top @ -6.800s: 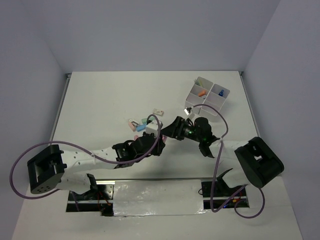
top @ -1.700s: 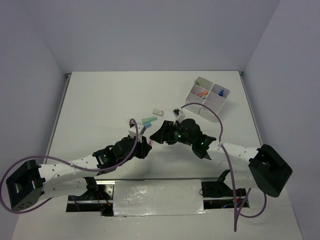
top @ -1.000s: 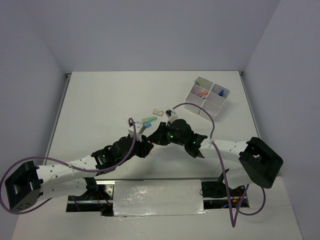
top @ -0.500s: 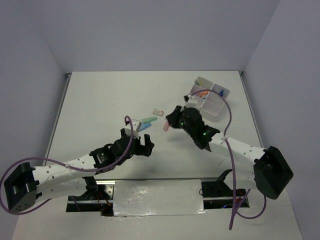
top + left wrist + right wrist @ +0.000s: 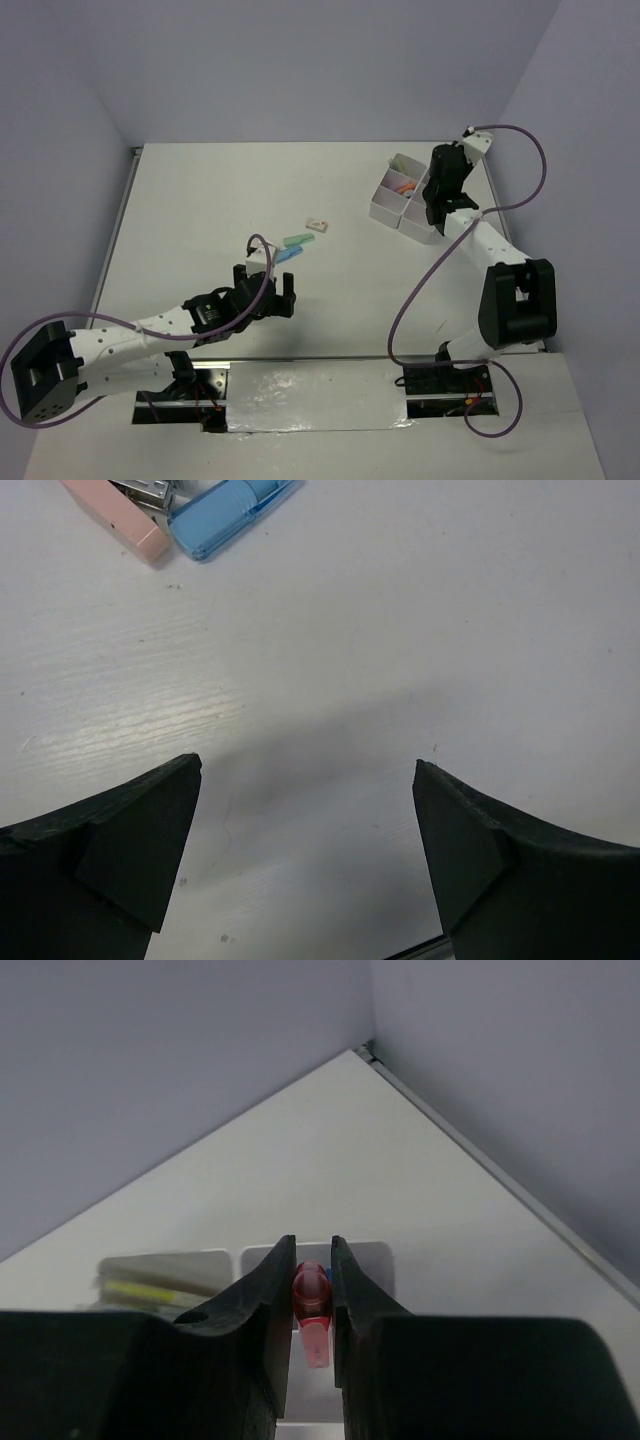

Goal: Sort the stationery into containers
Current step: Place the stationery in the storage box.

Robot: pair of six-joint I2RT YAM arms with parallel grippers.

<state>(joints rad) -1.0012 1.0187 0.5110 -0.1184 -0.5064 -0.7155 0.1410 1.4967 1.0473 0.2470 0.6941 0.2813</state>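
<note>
From above, we find the tray (image 5: 385,212) at about 1 o'clock on the table (image 5: 200,200). The right pincer (image 5: 436,200) hangs directly over the tray's right-hand compartments. Its load is hidden from this camera by the arm. The left pincer (image 5: 275,296) stands spread wide and empty near the table's middle. The loose stationery lies just past it at 12 to 1 o'clock: a blue marker (image 5: 287,256), a green marker (image 5: 294,240) and, farther off, a small white piece (image 5: 318,224). The left arm is plainly the nearer one for these.

In the left wrist view, we see the left pincer (image 5: 307,770) with both jaws apart over bare table. The blue marker (image 5: 230,502) sits at 11 o'clock from the gap, its long axis running from 8 toward 2 o'clock. A pale pink piece (image 5: 115,520) lies just beside it, angled from 10 toward 4.

In the right wrist view, the right pincer (image 5: 312,1250) is clamped on a pink marker (image 5: 314,1310). The marker's long axis runs along the fingers. The tray (image 5: 375,1256) lies straight ahead at 12 o'clock, one white compartment right behind the marker. We judge the release depends on that alignment, and the marker looks to be centred over that compartment.
</note>
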